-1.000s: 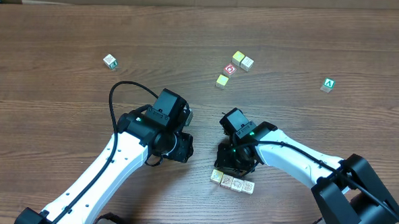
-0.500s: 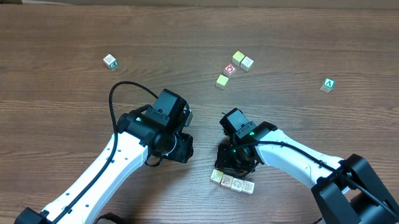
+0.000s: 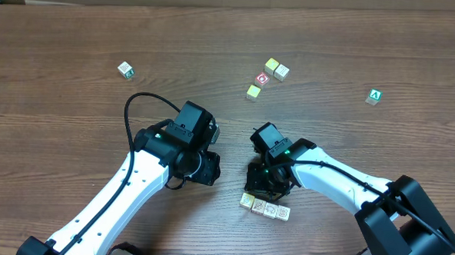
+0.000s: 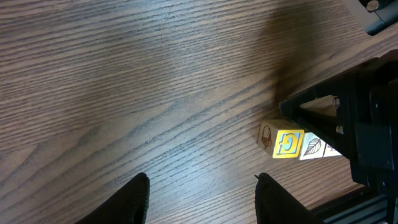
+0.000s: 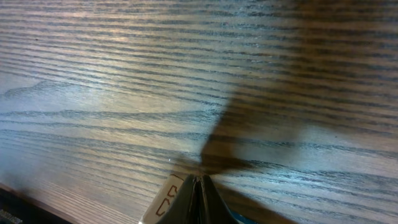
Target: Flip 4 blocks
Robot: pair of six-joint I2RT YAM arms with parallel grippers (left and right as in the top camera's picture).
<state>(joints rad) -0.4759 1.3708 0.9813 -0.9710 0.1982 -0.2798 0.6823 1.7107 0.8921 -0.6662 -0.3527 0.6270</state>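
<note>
Spread apart with nothing between its dark, rounded fingers (image 4: 138, 198), the left gripper (image 4: 202, 202) hung over a bare table (image 4: 124, 74) of dark brown wood with long, wavy grain. Far to the left in the overhead view sat a small green-edged cube (image 3: 125, 69), well apart from everything else. A black cable (image 3: 148, 99) looped out from the white left arm (image 3: 109, 203). Just right of the left gripper lay the four blocks (image 3: 265, 207), small pale wooden cubes touching side by side in a short row near the table's front edge. In the left wrist view the end block (image 4: 283, 142) showed a cream face with a faint acorn drawing and a yellow face with a yellow letter on white, and its neighbour (image 4: 313, 147) bore a leaf outline. Over the row stood the right gripper (image 5: 199, 198), its two fingers pressed together into a thin wedge and holding nothing. A pale block face (image 5: 163, 202) with line markings showed just beside the tips, and whether they touched it could not be told. Farther back lay a red-faced cube (image 3: 262, 79) with a yellow cube (image 3: 254, 91) just beside it and a yellow-and-tan pair (image 3: 276, 68) near it. Far to the right sat a green "A" cube (image 3: 375, 95).
</note>
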